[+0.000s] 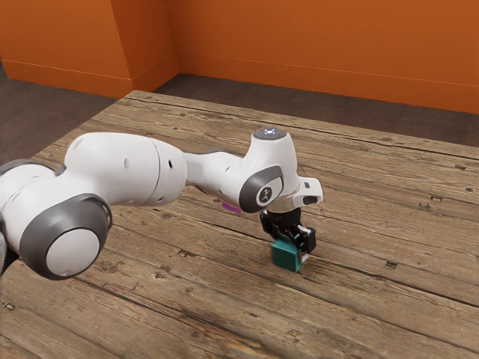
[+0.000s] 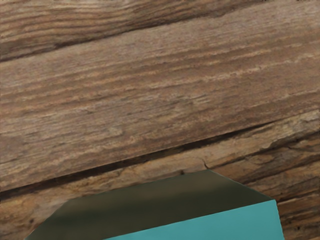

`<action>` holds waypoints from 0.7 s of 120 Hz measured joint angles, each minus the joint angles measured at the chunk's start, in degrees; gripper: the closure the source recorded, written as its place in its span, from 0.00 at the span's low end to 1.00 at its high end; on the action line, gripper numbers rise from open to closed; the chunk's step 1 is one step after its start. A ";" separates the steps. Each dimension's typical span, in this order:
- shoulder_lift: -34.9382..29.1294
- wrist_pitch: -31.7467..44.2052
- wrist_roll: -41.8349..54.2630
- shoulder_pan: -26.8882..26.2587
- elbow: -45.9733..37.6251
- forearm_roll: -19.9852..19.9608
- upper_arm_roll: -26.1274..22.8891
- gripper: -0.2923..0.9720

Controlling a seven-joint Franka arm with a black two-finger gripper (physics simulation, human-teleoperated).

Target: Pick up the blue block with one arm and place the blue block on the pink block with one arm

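Closest of all, the wooden table (image 1: 187, 321), rough planks with cracks. Then the fat white arm (image 1: 120, 179), reaching in from the exterior view's left. A bit farther, at the end of it, the black pincer (image 1: 289, 239), pointing down at the table. Right under it, the blue block (image 1: 287, 256), more blue-green than blue, sitting on the wood or just off it, hard to say which. Pincer squeezing the block, or loose around it? Cannot tell. In the wrist view, a big part of the block right below the hand, with 1 side of it dark, in shadow (image 2: 150, 205).

Looks small, hard and light, like a toy cube. Probably smooth too, so could slip. Best to hold it by 2 flat sides facing each other, near the middle, not by the corners. No need to squeeze hard.

Farther back, just past the arm, a tiny bit of the pink block (image 1: 232, 209), mostly hidden, near the blue block but not touching. Farthest away, the dark floor (image 1: 45, 112) and the orange wall (image 1: 337, 37).
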 joint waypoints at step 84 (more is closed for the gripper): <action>-7.17 -6.52 -0.14 -0.28 4.88 2.74 3.00 0.47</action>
